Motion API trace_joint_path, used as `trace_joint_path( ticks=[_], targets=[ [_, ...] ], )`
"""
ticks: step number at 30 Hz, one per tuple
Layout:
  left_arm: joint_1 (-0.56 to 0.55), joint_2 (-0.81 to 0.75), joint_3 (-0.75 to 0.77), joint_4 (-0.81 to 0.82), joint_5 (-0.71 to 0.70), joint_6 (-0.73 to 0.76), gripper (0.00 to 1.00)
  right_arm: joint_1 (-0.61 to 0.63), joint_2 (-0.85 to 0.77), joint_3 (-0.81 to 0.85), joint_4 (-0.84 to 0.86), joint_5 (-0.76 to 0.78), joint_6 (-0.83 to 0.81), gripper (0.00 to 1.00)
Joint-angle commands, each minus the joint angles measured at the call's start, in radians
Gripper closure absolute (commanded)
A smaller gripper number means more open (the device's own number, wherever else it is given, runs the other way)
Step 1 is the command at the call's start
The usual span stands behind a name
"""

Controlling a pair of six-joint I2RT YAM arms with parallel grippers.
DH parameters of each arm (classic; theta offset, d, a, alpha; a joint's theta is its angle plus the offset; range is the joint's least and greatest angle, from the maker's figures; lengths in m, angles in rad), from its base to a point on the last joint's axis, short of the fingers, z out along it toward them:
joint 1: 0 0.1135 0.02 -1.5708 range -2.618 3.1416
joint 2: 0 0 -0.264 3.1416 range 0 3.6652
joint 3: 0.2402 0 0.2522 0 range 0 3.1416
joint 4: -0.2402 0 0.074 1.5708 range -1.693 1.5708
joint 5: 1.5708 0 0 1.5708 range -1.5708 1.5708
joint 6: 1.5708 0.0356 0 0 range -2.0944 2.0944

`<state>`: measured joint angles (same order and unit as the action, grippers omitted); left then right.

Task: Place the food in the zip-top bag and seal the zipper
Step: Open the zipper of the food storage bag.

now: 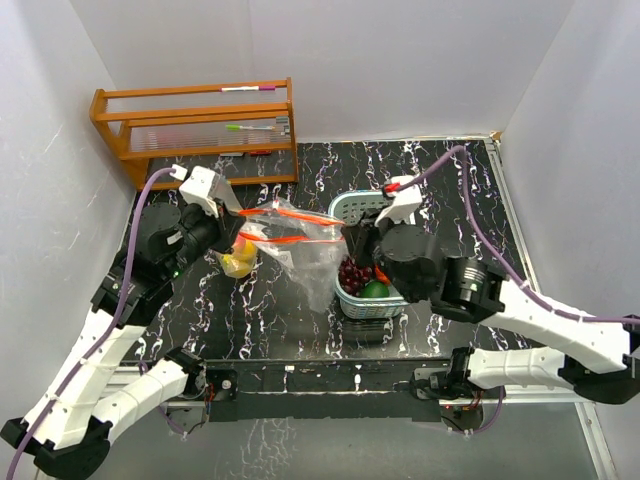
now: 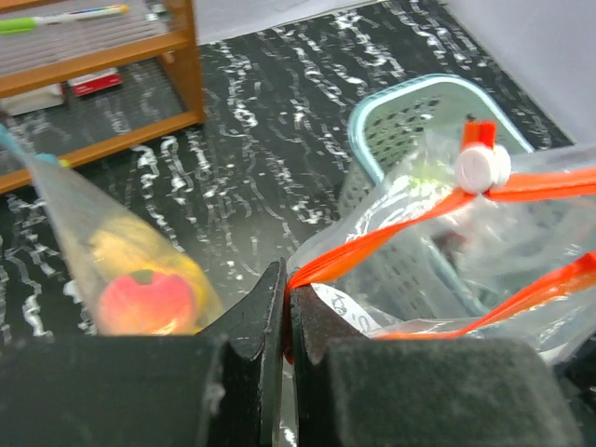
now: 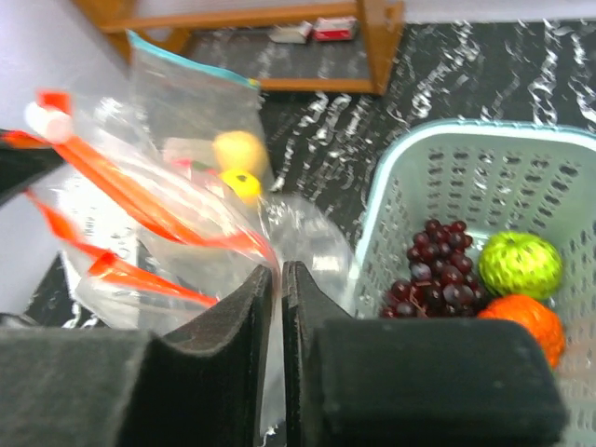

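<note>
Top external view: we see left gripper and right gripper each clamped on the limp, slippery zip-top bag at its stiffer orange zipper, which we judge the surest hold; yellow fruits lie in another bag, grapes in the basket.

Rack in the far left corner of the desk, basket mid-desk toward the right, grapes in its near end, zip-top bag just left of the basket, overlapping its left rim, fruits in another bag farther left
</note>
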<state>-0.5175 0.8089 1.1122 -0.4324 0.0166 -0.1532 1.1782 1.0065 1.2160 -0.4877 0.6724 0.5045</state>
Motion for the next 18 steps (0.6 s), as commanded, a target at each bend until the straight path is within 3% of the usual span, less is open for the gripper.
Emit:
trace_joint_path(
  ticks=[1,3,7,10,18],
  targets=[
    [0.017,0.001,0.049,-0.068,-0.142,0.085,1.0,-0.005,0.084,0.11,-0.2,0.184,0.098,0.83],
    [0.015,0.002,0.048,-0.062,-0.128,0.084,1.0,-0.005,0.108,0.113,-0.15,0.119,0.041,0.69],
    [0.015,0.014,0.049,-0.048,-0.118,0.081,1.0,-0.005,0.081,0.073,0.076,-0.106,-0.104,0.26],
    [0.014,0.025,0.06,-0.045,-0.132,0.092,1.0,-0.005,0.065,0.071,0.127,-0.147,-0.123,0.04],
    [0.014,0.054,0.067,-0.018,-0.086,0.076,1.0,-0.024,0.093,0.088,-0.157,0.105,0.044,0.02]
  ],
)
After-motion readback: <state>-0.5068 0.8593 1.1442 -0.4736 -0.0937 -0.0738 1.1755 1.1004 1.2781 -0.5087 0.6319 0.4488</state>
